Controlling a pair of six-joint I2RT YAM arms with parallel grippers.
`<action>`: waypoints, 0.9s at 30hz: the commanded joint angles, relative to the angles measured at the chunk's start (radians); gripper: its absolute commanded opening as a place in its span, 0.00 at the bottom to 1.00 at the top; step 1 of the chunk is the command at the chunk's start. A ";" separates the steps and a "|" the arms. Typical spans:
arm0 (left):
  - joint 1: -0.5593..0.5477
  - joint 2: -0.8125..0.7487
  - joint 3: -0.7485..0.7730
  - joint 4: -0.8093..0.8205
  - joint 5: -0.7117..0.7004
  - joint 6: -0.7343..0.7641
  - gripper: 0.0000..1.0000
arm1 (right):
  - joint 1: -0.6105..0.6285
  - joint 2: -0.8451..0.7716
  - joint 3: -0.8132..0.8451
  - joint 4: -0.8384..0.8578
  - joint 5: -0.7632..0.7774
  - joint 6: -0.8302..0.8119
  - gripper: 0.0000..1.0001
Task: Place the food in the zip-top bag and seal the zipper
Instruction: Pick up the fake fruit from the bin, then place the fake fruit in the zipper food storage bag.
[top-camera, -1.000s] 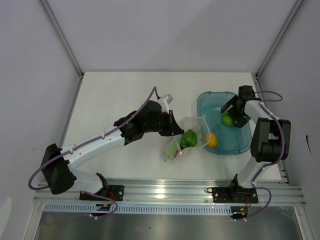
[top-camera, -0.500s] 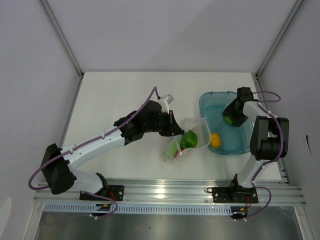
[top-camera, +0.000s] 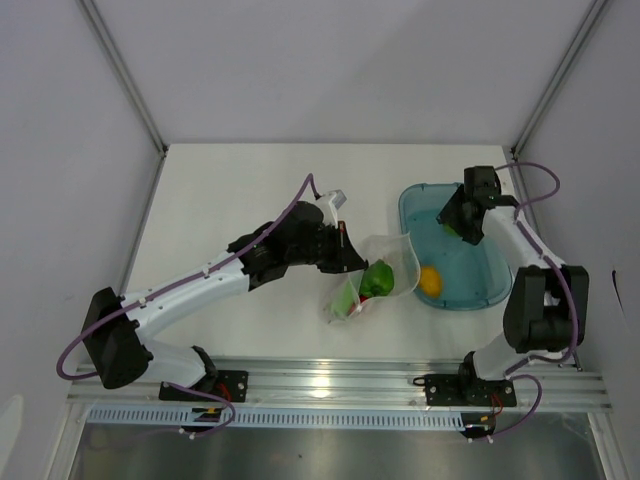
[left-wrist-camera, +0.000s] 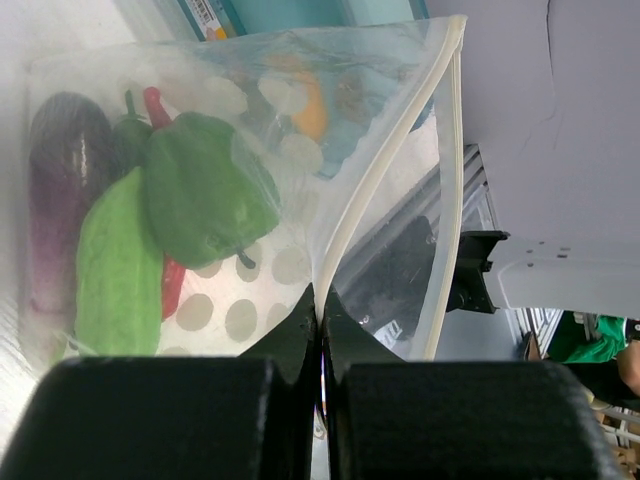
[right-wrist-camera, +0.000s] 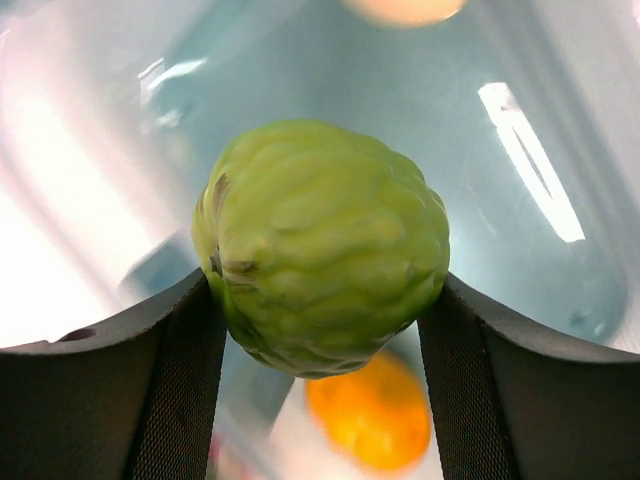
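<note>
The clear zip-top bag (top-camera: 372, 278) stands open at table centre; it holds a green pepper (left-wrist-camera: 205, 195), a green cucumber (left-wrist-camera: 118, 270), a red chili (left-wrist-camera: 170, 285) and a purple piece (left-wrist-camera: 60, 190). My left gripper (top-camera: 350, 258) is shut on the bag's zipper edge (left-wrist-camera: 375, 190) and holds it up; it pinches the strip in the wrist view (left-wrist-camera: 322, 330). My right gripper (top-camera: 455, 222) is shut on a bumpy green fruit (right-wrist-camera: 320, 245) and holds it above the teal tray (top-camera: 490, 290). A yellow-orange fruit (top-camera: 430, 281) lies in the tray.
The teal tray sits at the right, close to the bag's open mouth. A metal rail (top-camera: 330, 385) runs along the table's near edge. White walls enclose the back and sides.
My right gripper has closed on the green fruit and lifted it up and back, away from the tray floor. The left arm and the bag have stayed in place.
</note>
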 joint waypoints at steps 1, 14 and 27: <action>0.006 -0.018 0.026 0.005 -0.015 0.025 0.01 | 0.056 -0.185 0.011 -0.086 0.007 -0.035 0.20; 0.004 0.026 0.045 0.016 -0.017 0.021 0.01 | 0.337 -0.540 0.178 -0.454 -0.171 -0.121 0.22; 0.004 0.014 0.056 -0.019 -0.054 0.018 0.01 | 0.763 -0.557 0.168 -0.493 -0.059 -0.002 0.35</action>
